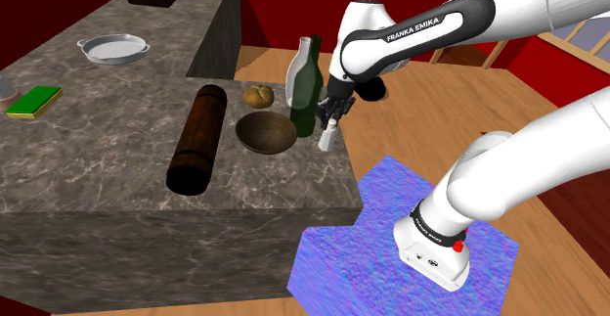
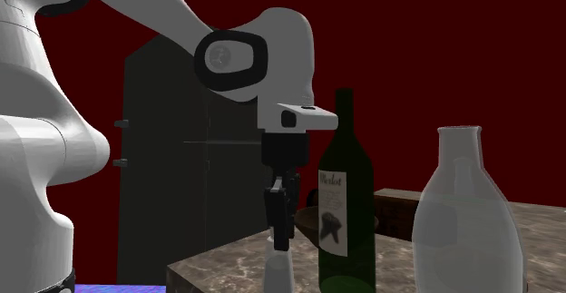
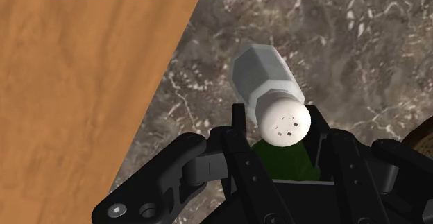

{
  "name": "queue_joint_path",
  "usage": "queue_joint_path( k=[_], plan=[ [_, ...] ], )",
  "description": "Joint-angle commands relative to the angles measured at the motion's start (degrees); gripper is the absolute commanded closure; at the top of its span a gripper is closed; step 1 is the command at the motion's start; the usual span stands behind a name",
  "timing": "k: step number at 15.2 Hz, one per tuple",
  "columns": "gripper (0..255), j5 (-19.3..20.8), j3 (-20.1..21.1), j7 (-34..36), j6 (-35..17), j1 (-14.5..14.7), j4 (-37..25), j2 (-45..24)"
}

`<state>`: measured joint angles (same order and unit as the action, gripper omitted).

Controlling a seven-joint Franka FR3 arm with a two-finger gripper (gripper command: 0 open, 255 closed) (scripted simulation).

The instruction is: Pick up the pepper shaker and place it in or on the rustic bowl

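Nearest the wrist camera, the gripper is open around the pepper shaker, jaws either side of its white perforated cap, not yet pressing it; shaker body pale grey and faceted, pointing down toward the marble counter; whether its base touches the surface cannot be told. Shoulder view: shaker at the counter corner nearest the blue stand, just beside a green wine bottle; brown bowl near, on that view's left of the shaker, apart from it; bread roll just behind the bowl; dark wooden cylinder lying further left. Second exterior view: pale bottle in the foreground; the green bottle, labelled, upright between it and the gripper.
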<state>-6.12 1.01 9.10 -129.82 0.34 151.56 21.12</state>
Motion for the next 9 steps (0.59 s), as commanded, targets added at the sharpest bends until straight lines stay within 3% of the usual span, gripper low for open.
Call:
queue_joint_path(
  k=[1,9],
  plan=[
    [255,-0.01,0.01,0.0,0.0,0.01,0.02,-0.02],
    [255,0.13,0.0,0.17,1.82,-0.04,-0.79,1.01]
  ],
)
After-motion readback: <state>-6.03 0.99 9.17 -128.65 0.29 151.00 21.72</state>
